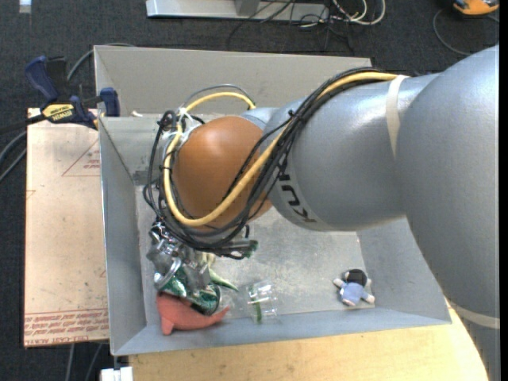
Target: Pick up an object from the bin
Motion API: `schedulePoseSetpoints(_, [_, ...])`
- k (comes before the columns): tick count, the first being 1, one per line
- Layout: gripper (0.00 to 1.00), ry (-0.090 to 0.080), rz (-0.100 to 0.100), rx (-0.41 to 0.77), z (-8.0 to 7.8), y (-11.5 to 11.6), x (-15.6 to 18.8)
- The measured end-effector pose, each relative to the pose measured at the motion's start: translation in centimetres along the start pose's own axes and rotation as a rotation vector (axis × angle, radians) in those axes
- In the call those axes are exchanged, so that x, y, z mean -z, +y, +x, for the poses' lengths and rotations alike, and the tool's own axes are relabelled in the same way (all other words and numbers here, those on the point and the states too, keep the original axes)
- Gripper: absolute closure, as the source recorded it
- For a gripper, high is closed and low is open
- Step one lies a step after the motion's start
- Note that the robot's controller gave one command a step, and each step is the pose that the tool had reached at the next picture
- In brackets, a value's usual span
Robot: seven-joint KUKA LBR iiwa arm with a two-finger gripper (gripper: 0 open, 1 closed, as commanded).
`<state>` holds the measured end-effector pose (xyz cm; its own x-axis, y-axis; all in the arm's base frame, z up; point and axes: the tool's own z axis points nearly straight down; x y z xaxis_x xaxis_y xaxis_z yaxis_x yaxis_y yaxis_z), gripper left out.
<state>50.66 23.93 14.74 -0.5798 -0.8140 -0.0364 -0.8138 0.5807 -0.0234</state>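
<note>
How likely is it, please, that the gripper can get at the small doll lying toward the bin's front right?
Probably yes: the doll lies alone on the bin floor, nothing on or against it. The gripper sits over a red toy at the front left, so it would need to lift and cross.

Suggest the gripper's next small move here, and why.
Probably a short straight lift, to test for a catch. The gripper sits low in the lower-left corner of the grey metal bin, on a crumpled green-and-dark wrapper lying against a soft red lump. Whether it grips either, I cannot tell; a small lift would settle that.
</note>
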Motion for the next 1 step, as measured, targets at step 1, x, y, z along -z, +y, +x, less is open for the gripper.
schedulePoseSetpoints(1, [1.00, -0.011, 0.005, -0.001, -0.82, -1.14, 7.53])
